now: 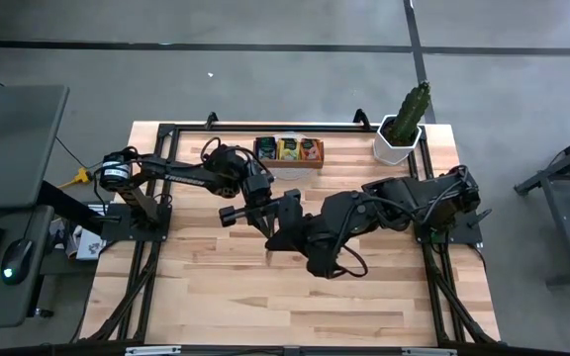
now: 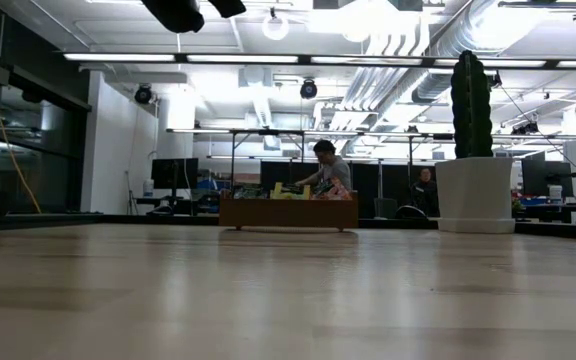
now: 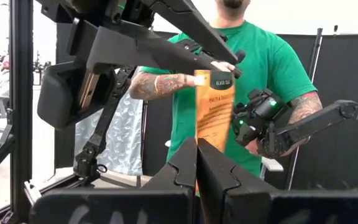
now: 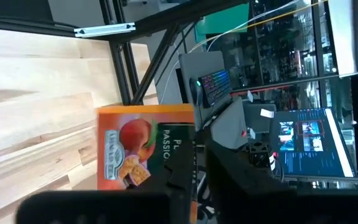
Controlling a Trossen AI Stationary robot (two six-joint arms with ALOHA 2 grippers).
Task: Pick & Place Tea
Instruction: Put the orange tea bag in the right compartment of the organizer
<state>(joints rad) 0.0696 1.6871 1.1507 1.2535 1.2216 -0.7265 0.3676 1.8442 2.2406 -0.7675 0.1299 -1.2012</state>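
Passing step: the orange sachet hangs in mid-air between both arms, just in front of the wooden tray, off the table.
Left gripper: clamped narrow on the sachet's lower edge.
Right gripper: opening slightly at its top edge, fingers nearly together.
Next move: likely one gripper must let go cleanly, then the other carries the sachet to a tray compartment.
Sachet: thin flat foil, glossy, stiff enough to hang straight, peach picture printed on it.
Tray: brown wood, three compartments, coloured sachets standing inside.

Sachet between both tools, above table
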